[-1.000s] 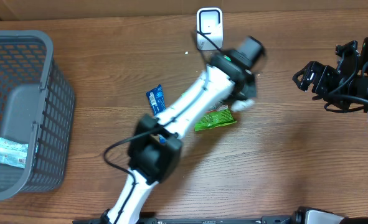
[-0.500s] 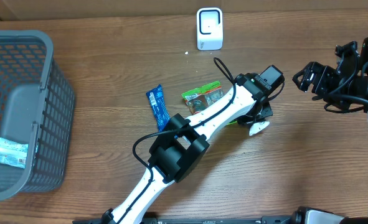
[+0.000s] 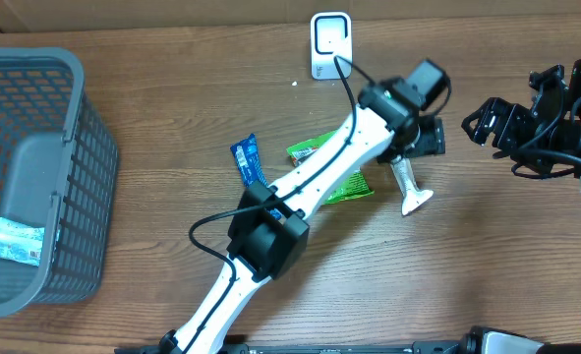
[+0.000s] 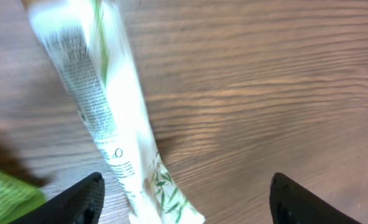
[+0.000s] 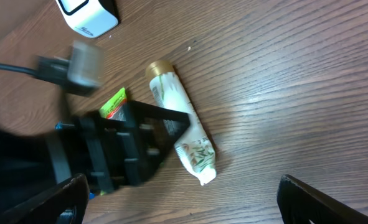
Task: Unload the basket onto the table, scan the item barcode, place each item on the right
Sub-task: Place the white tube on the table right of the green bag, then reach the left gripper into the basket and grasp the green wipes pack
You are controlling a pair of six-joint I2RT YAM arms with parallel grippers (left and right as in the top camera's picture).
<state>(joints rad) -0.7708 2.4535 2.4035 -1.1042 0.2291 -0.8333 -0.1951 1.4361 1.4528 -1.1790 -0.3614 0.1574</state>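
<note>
A brown wood-grain table (image 3: 172,79) fills the view, evenly lit.

the left arm (image 3: 315,177) has slim white links and bulky black joints; the biggest black block is its elbow (image 3: 267,236). a thin black cable (image 3: 192,239) loops out by the elbow and another arcs over the wrist, where a boxy black camera (image 3: 428,77) sits. the right arm (image 3: 553,126) is black with a white link, angular, with thin black wires across it. in the wrist views the left fingers (image 4: 78,199) and right fingers (image 5: 56,202) show as matte black tips.
</note>
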